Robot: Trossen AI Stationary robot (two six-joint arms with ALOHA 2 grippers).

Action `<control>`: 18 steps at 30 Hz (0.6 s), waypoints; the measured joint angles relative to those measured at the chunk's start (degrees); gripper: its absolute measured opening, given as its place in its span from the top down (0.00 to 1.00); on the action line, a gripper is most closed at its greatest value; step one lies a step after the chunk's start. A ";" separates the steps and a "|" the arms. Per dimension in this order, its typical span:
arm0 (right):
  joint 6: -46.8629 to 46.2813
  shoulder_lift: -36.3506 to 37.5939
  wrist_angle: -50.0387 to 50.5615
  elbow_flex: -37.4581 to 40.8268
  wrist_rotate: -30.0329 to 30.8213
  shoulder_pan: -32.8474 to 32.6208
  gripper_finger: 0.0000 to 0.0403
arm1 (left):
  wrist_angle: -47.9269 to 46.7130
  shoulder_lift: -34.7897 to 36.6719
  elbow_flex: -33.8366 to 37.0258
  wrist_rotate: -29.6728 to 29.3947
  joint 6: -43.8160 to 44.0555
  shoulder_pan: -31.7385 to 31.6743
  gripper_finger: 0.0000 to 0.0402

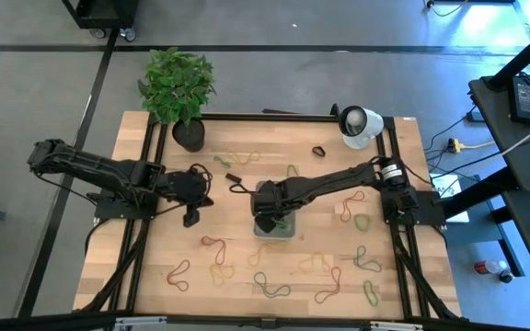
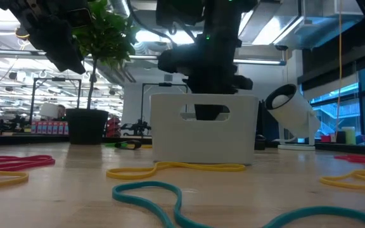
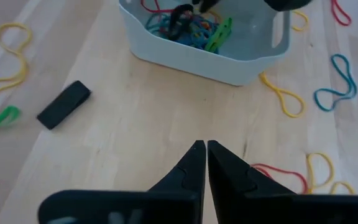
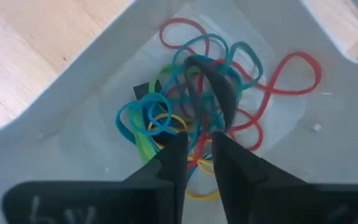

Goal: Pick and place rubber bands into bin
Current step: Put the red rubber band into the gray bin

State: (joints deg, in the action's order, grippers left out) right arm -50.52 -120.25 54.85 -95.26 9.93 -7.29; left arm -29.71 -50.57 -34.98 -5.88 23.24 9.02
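Observation:
The grey-white bin (image 1: 286,232) stands mid-table and holds a heap of rubber bands (image 4: 166,118) in teal, red, yellow and green. My right gripper (image 4: 197,142) points down into the bin, over the heap, its fingers a narrow gap apart. A dark band (image 4: 213,87) lies on the heap just past the fingertips. My left gripper (image 3: 205,149) is shut and empty, above the bare wood left of the bin (image 3: 197,62). Many more bands (image 1: 265,283) lie loose on the table. My right gripper reaches into the bin from above. The dark band's near end (image 4: 226,124) comes up to one fingertip (image 4: 221,142). I cannot tell whether they touch.
A potted plant (image 1: 178,87) stands at the far left and a round white lamp-like object (image 1: 359,124) at the far right. A small black block (image 3: 64,104) lies left of the bin. In the low view, yellow (image 2: 176,168) and teal (image 2: 163,193) bands lie before the bin.

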 joint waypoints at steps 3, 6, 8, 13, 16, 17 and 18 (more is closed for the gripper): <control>-0.32 0.37 1.43 -0.35 -0.13 0.00 0.75 | 0.00 0.00 0.00 -1.08 0.00 0.00 0.95; -0.21 2.13 3.50 -1.51 -0.13 0.00 0.70 | 0.00 0.00 0.00 -0.58 -1.48 0.00 0.93; 0.96 3.95 4.71 -1.96 0.03 -0.24 0.67 | 0.00 0.00 0.00 0.15 -2.46 0.02 0.90; 4.33 10.37 7.77 -2.03 4.77 -3.47 0.64 | 1.71 -0.02 0.00 0.87 -1.69 0.57 0.79; 3.65 14.94 10.99 -0.22 9.76 -7.22 0.65 | 3.18 -0.02 0.00 0.46 -1.55 0.70 0.73; 2.81 16.57 11.46 0.99 10.96 -8.67 0.67 | 3.56 -0.02 0.00 0.45 -1.53 0.70 0.72; 2.04 18.13 11.40 2.43 11.51 -10.10 0.68 | 3.76 -0.02 0.00 0.46 -1.54 0.70 0.71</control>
State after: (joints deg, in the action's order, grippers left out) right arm -48.48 -102.12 66.25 -92.83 21.44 -17.39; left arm -25.95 -50.59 -34.98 -5.42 21.71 9.72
